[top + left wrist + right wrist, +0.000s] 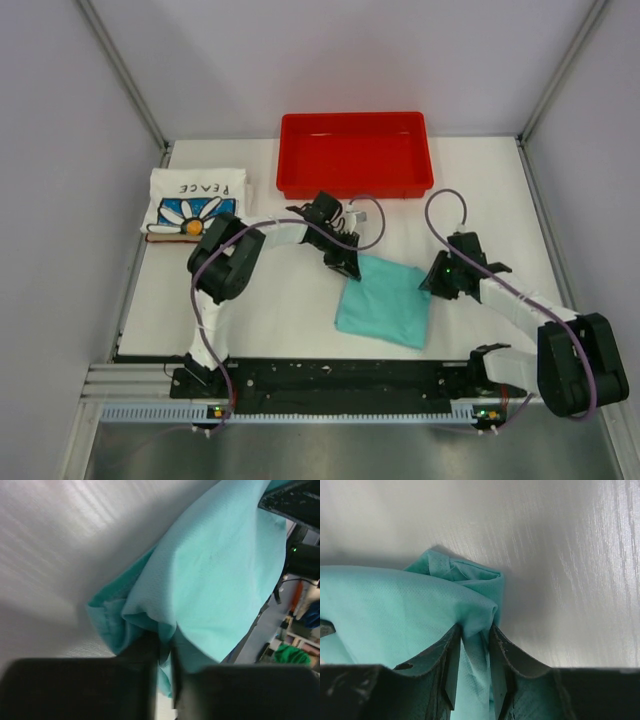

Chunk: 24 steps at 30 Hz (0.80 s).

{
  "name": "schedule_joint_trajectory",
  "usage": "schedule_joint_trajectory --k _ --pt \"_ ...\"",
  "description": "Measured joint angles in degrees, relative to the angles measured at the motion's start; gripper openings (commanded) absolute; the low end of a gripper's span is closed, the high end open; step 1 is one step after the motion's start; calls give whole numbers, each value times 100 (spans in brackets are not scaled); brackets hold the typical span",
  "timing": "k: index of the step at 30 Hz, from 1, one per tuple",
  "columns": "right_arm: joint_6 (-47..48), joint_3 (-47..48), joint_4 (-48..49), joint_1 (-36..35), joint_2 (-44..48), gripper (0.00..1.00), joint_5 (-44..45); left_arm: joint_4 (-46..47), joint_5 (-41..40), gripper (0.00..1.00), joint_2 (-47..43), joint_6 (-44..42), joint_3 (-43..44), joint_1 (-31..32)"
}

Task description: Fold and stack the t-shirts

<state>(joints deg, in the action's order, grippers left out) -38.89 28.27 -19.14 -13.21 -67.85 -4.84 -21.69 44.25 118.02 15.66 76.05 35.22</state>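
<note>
The teal-green t-shirt point(385, 302) lies partly folded on the table in the middle right. My left gripper point(344, 264) is at its far left corner, and in the left wrist view that gripper point(166, 647) is shut on a bunched edge of the teal cloth point(215, 580). At the shirt's far right corner, my right gripper point(436, 281) is slightly open. Its jaws point(475, 631) sit loosely around a fold of the teal cloth point(395, 610). The white t-shirt point(196, 204) with the daisy print and "PEACE" lettering lies folded at the far left.
A red plastic tray point(355, 180) stands at the back centre, just beyond my left gripper. Grey walls close in the table on the left, right and back. The arm bases and a black rail point(340, 378) run along the near edge.
</note>
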Motion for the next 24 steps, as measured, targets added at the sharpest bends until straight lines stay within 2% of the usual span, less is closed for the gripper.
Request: schedule_joint_trajectory --k 4,8,9,13,16,17,19,20,24 --pt "151 118 -79 0 -4 50 61 39 142 0 153 87 4 -129" --pt "483 529 -348 2 4 57 229 -20 179 0 125 -94 -15 -404" --pt "586 654 -407 0 22 68 240 -87 177 0 81 -221 -63 -535" --pt "944 1113 -581 2 144 79 236 -485 -20 0 -334 -820 -348 -1064" --pt "1134 1303 -671 0 243 82 197 -841 -170 0 -697 -1351 -522 -1488" --pt "1202 1333 -706 0 284 88 179 -986 -221 0 -800 -1567 -555 -1657" --pt "1298 1346 -785 0 361 89 175 -1340 -439 0 -1014 -2083 -601 -2011" --pt "1340 1346 -837 0 389 99 175 -1412 -496 0 -1054 -2186 -605 -2151" --pt "1482 1344 -981 0 481 99 203 -1961 -940 0 -1460 -2911 -605 -2791"
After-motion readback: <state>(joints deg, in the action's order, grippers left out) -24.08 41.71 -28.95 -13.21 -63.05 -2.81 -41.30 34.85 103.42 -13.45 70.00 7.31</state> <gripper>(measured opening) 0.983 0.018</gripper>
